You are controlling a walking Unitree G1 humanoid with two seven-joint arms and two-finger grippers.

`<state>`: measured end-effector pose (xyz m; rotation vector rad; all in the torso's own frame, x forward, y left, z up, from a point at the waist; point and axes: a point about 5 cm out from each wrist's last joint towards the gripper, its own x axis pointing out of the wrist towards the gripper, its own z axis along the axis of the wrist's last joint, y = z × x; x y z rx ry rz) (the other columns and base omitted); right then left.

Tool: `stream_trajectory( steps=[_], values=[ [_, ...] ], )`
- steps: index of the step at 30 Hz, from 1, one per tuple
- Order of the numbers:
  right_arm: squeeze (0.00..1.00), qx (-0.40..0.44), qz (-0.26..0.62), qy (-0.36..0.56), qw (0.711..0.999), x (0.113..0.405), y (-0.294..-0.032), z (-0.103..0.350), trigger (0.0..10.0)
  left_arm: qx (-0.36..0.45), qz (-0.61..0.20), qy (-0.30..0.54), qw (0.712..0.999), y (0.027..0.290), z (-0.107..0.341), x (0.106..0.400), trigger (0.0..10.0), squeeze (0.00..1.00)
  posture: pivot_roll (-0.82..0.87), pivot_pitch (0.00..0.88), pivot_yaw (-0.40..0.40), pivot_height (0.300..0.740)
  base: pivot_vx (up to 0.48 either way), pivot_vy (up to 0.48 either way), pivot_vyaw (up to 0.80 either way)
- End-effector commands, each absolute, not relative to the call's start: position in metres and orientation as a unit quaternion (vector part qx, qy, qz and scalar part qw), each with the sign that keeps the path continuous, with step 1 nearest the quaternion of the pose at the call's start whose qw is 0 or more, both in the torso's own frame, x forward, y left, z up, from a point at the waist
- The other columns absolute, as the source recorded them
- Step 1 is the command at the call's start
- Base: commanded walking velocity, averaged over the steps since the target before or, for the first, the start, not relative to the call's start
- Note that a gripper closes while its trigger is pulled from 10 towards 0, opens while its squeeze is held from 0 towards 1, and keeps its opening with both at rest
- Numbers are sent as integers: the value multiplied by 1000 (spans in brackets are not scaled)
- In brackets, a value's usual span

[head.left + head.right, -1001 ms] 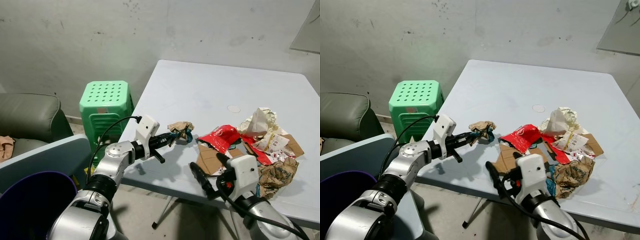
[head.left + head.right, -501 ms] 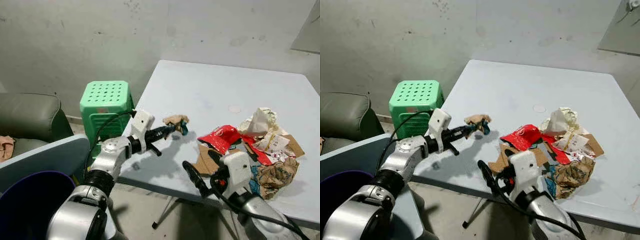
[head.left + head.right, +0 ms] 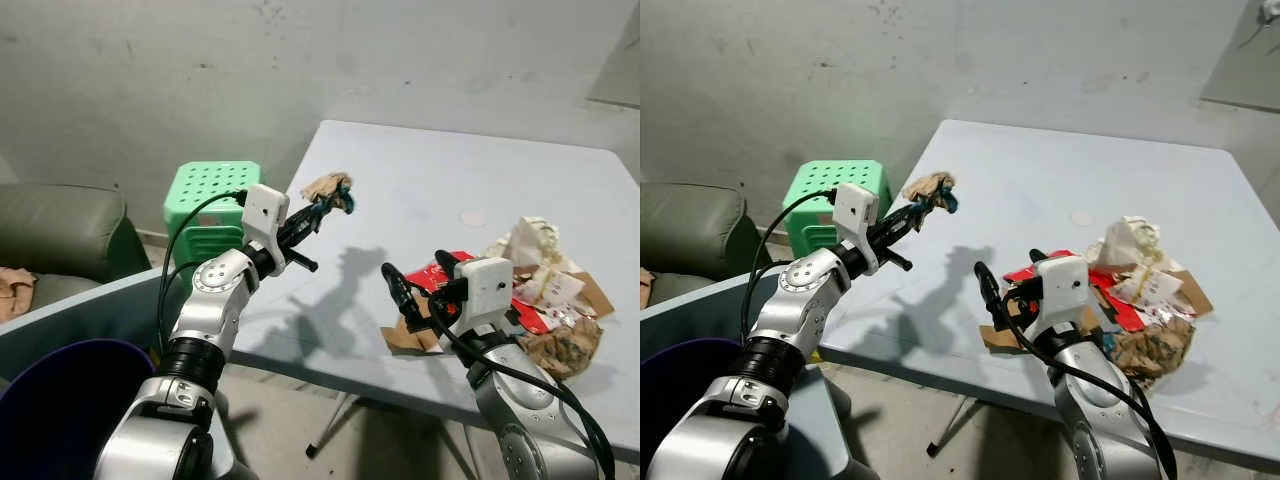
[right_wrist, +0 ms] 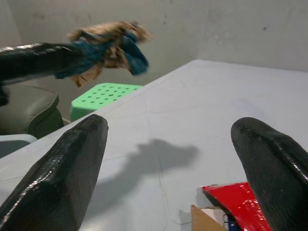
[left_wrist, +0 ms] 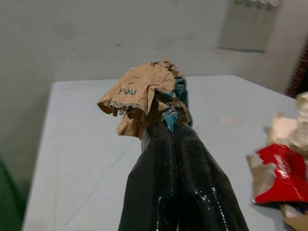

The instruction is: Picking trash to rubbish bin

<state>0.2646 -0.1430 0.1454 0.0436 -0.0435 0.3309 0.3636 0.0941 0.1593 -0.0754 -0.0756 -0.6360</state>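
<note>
With the black fingers (image 3: 300, 222) of the left gripper (image 3: 322, 203) squeezing tight on a crumpled brown-and-blue paper wad (image 3: 328, 187), holding it in the air at the upper middle of the left eye view, over the left edge of the pale blue table (image 3: 430, 170) and just right of the green plastic stool (image 3: 208, 195). Throwing a dark shadow (image 3: 345, 275) onto the tabletop below. Showing at the lower left corner the rim of the purple rubbish bin (image 3: 60, 385), well apart from the wad, and a grey sofa (image 3: 60, 225) at the left edge. Hovering at the lower right with the right gripper (image 3: 420, 283), fingers spread wide and gripping nothing, just in front of the trash pile (image 3: 545, 290) lying on the table at the right of the frame: red wrapper (image 5: 281, 175), torn cardboard (image 3: 405, 340), crumpled white and brown paper. Repeating all this in the right eye view, with the wad again raised at the upper middle and the bin at the lower left corner. Looking along the left wrist view, seeing both fingers lying side by side with no gap, pinching the wad at their tips, the brown paper bearing the printed word "you" and blue scraps tucked under it, the table stretching beyond and the red wrapper lying off to one side. Looking along the right wrist view, seeing two fingers standing far apart with bare tabletop and the shadow between them, the corner of the red wrapper near one fingertip, and beyond, the left gripper carrying the wad in the air near the green stool.
</note>
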Motion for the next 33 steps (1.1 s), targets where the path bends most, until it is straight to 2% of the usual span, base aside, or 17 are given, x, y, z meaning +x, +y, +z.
stream_trajectory(
  steps=[1,7,19,24,33],
  values=[
    [0,19,156,-28,987,269,-146,147,10000,-43,-296,-36,954,96,161,363,10000,0,-62,0,-13,740,0,0,0],
    [0,14,150,-44,988,277,-145,147,10000,-36,-243,-60,968,99,158,347,10000,0,-34,0,-23,740,0,0,0],
    [0,-9,87,-31,996,288,-154,126,10000,-38,-98,-44,993,130,130,328,10000,0,-3,0,-43,740,0,0,0],
    [0,-15,63,-27,998,290,-158,119,10000,-13,-89,-37,995,133,127,328,10000,0,0,0,-49,740,0,0,0],
    [0,-15,50,-23,998,291,-164,113,10000,-17,-94,-40,995,136,133,338,10000,0,-8,0,-47,740,0,0,0]
  ],
)
